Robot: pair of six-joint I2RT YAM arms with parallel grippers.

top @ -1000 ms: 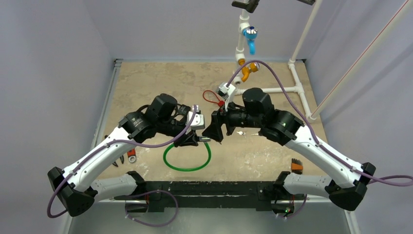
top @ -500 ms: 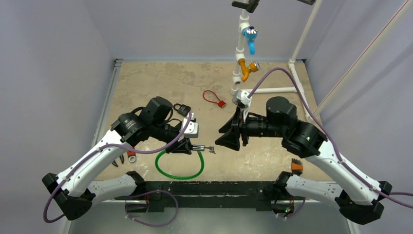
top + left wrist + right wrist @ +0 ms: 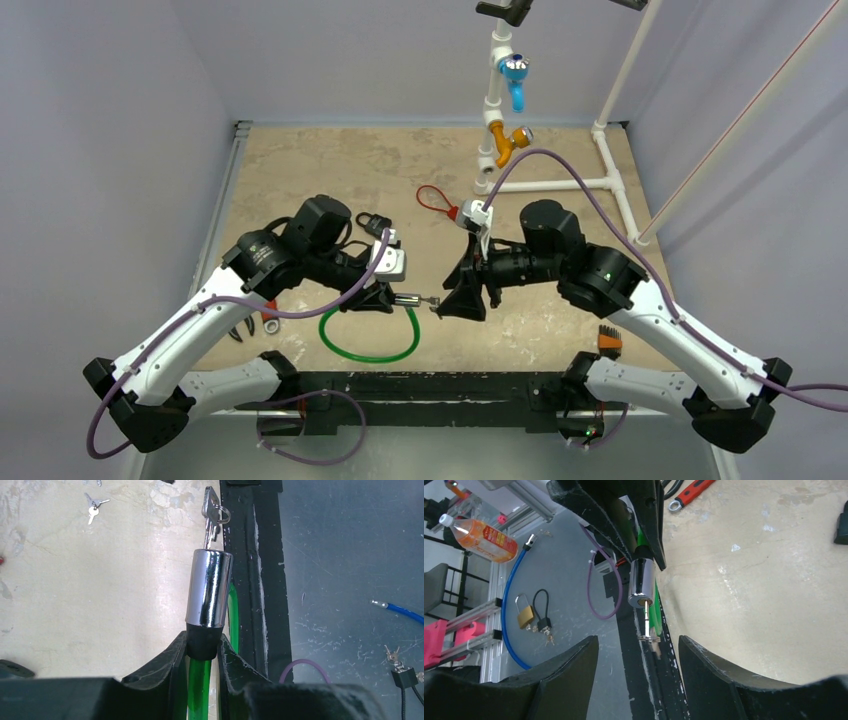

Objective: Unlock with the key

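My left gripper (image 3: 385, 298) is shut on the black collar of a green cable lock (image 3: 368, 340) and holds its chrome cylinder (image 3: 407, 299) level above the table. In the left wrist view the cylinder (image 3: 209, 590) points away from the fingers (image 3: 165, 662). The small silver key (image 3: 212, 512) with its ring sticks out of the cylinder's end. My right gripper (image 3: 452, 300) is open and faces the cylinder. In the right wrist view the key (image 3: 648, 630) hangs from the cylinder (image 3: 643, 587) between the spread fingers (image 3: 574, 665), touching neither.
A black padlock (image 3: 371, 221) and a red cable seal (image 3: 440, 203) lie behind the arms. White pipes with a blue valve (image 3: 514, 70) and an orange valve (image 3: 508, 145) stand at the back right. Spare keys (image 3: 92, 510) lie on the table. A red-handled wrench (image 3: 268, 318) lies at the left.
My right gripper pulled back to the right, then came in again, and its open jaws now flank the key. My left gripper shifted slightly toward me with the lock.
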